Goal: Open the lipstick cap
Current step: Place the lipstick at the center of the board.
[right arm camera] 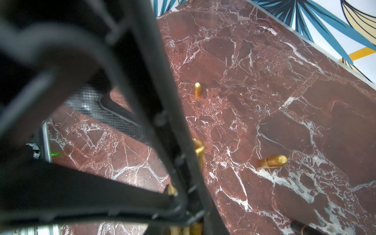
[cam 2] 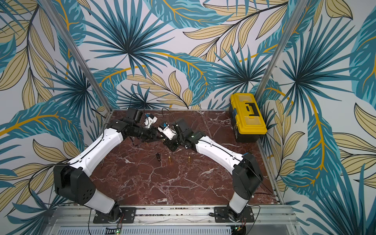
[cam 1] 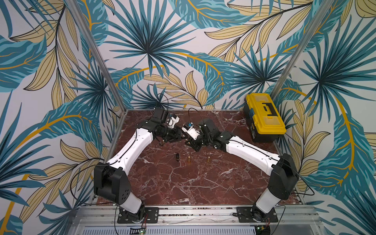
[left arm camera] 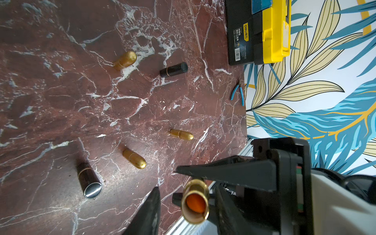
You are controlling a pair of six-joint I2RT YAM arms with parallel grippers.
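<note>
The grasp is what's in hand. The right gripper [cam 1: 186, 140] is clamped on the gold lipstick [left arm camera: 195, 203], holding it above the desk [cam 1: 183, 183] near the middle of its back edge. The left gripper [left arm camera: 186, 190] straddles the free end, jaws partly apart with gaps either side (that end shows an orange centre; cap or base, I cannot tell). Next it should probably close firmly, then pull straight along the tube.
</note>
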